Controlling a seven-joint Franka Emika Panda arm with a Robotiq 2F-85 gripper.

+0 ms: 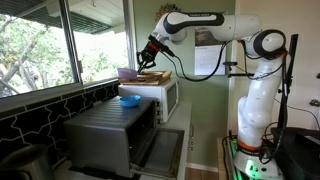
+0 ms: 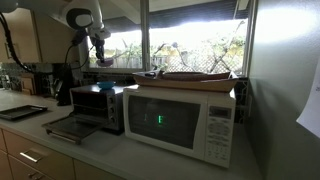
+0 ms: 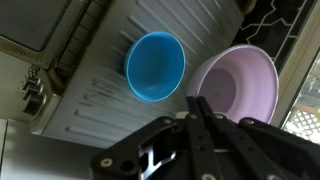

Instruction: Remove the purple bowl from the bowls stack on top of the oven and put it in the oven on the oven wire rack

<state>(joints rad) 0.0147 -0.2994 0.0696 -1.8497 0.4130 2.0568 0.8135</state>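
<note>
My gripper [image 3: 200, 104] is shut on the near rim of the purple bowl [image 3: 242, 85] and holds it in the air. In an exterior view the purple bowl [image 1: 127, 73] hangs from the gripper [image 1: 141, 64] above the bright blue bowl [image 1: 129, 100]. The blue bowl [image 3: 155, 65] sits alone and upright on top of the dark grey oven [image 1: 105, 130], so the bowls are no longer stacked. The oven door [image 1: 160, 150] hangs open at the front. The oven [image 2: 97, 105], its open door and the gripper [image 2: 101, 52] also show in an exterior view. The wire rack inside is visible.
A white microwave [image 1: 163, 95] with a flat wooden tray [image 1: 153, 77] on top stands right behind the oven; it is large in an exterior view [image 2: 185, 120]. Windows run along the wall beside the counter. A dark baking tray [image 2: 22, 112] lies on the counter.
</note>
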